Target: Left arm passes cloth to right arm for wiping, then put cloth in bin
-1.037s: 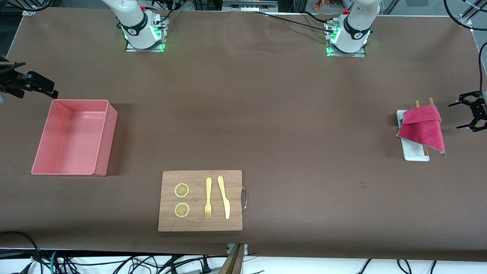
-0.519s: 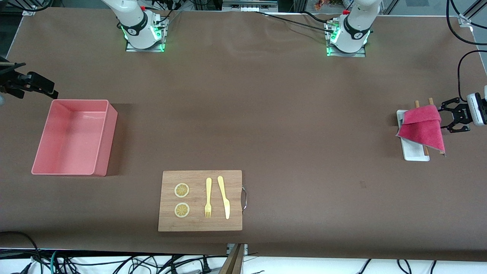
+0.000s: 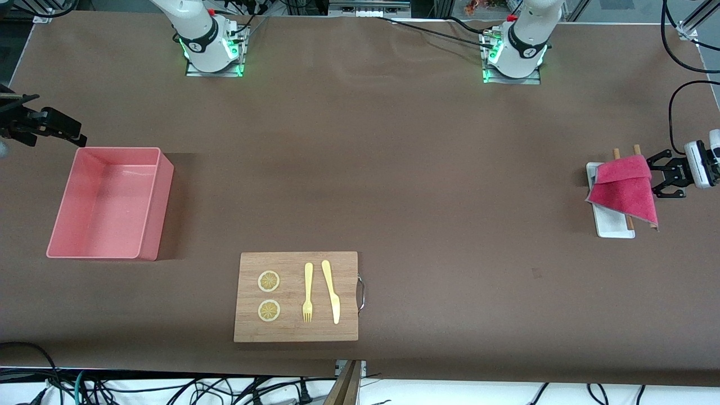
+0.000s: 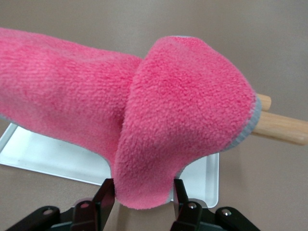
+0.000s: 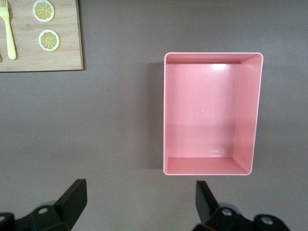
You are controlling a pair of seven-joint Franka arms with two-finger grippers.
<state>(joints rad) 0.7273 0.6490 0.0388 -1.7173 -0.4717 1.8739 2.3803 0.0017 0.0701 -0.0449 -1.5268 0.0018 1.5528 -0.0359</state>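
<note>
The cloth (image 3: 624, 188), crimson-pink with a grey edge, lies draped over two wooden sticks (image 3: 617, 153) and a white tray (image 3: 613, 228) at the left arm's end of the table. My left gripper (image 3: 655, 177) is at the cloth's edge. In the left wrist view a hanging fold of the cloth (image 4: 159, 120) sits between the left gripper's (image 4: 143, 190) fingers, which are closing on it from both sides. The pink bin (image 3: 160, 208) stands empty at the right arm's end. My right gripper (image 3: 70, 130) waits above the table beside the bin (image 5: 166, 115), and the right gripper (image 5: 139, 192) is open and holds nothing.
A wooden cutting board (image 3: 295, 334) with a metal handle lies near the front camera. On it are a yellow fork (image 3: 307, 292), a yellow knife (image 3: 332, 292) and two lemon slices (image 3: 269, 281). Cables run along the table's edges.
The left gripper has moved in from the table's end to the cloth's edge, and its fingers have narrowed around the fold. The right arm has not moved.
</note>
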